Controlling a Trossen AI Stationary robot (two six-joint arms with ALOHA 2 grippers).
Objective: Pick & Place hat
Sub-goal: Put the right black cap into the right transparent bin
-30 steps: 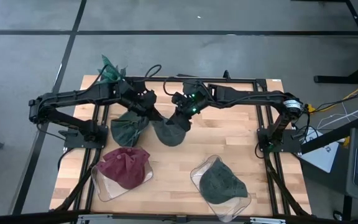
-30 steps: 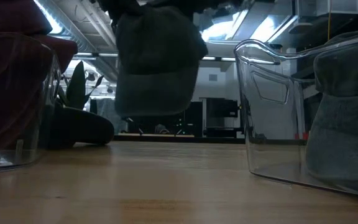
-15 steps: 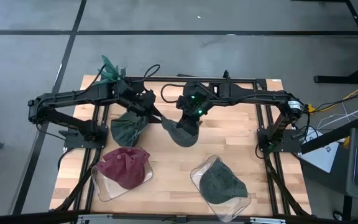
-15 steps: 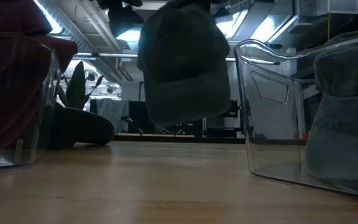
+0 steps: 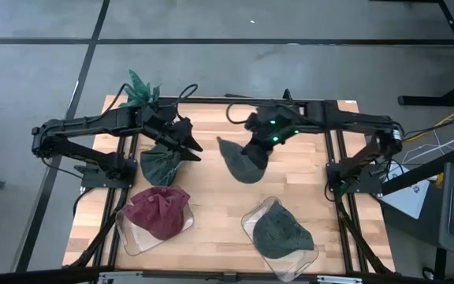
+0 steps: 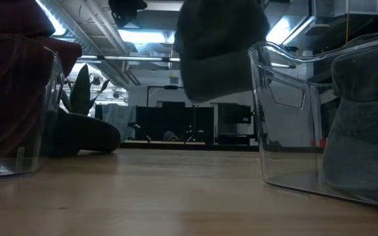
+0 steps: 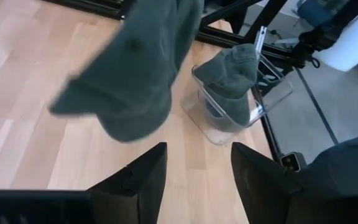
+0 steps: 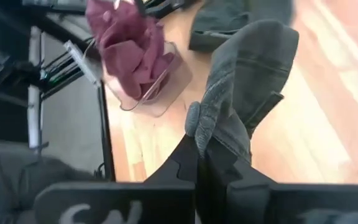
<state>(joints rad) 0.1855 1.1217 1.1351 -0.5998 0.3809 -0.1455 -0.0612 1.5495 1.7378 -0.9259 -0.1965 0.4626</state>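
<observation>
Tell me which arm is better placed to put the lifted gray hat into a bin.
Right. Its end effector is shut on the gray hat, held above the table; the left end effector is open, holding nothing.

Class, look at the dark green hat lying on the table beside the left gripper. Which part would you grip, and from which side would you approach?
Likely the raised, bunched crown of the dark green hat, approached from above. It lies slumped on the table, so folds stand up for fingers to pinch, while its edges lie flat on the wood. The open left gripper is right beside it; the right gripper already holds another hat.
</observation>
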